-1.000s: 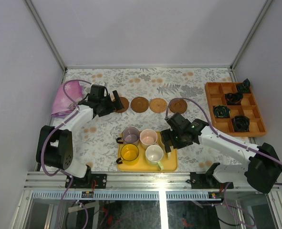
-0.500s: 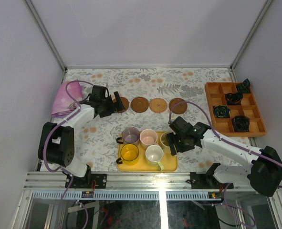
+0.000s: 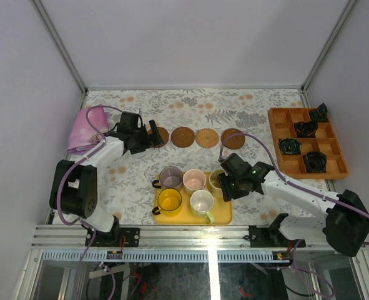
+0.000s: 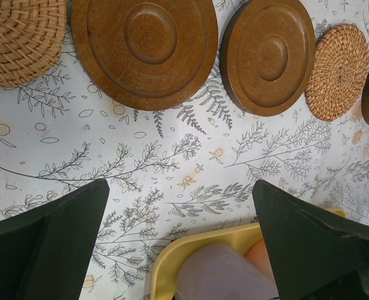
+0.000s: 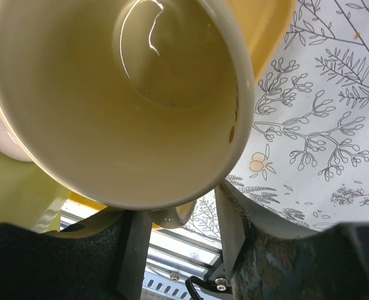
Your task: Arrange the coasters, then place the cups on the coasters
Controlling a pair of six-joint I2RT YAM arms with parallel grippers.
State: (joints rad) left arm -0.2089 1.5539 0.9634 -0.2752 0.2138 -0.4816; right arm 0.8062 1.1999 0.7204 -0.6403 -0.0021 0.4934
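Note:
Several round coasters lie in a row at mid-table, among them wooden coasters and woven ones. My left gripper hovers open at the row's left end, holding nothing. The yellow tray carries the purple-grey cup, pink cup, yellow cup and white cup. The cream cup stands at the tray's right edge. My right gripper straddles its handle, half-closed, with a gap still visible on one side.
An orange compartment box with small black parts sits at the right edge. A pink cloth lies at the far left. Metal frame posts and white walls bound the table, and a rail runs along the near edge.
My right gripper sank slightly at the cream cup, and its jaws narrowed around the handle. The left arm barely shifted.

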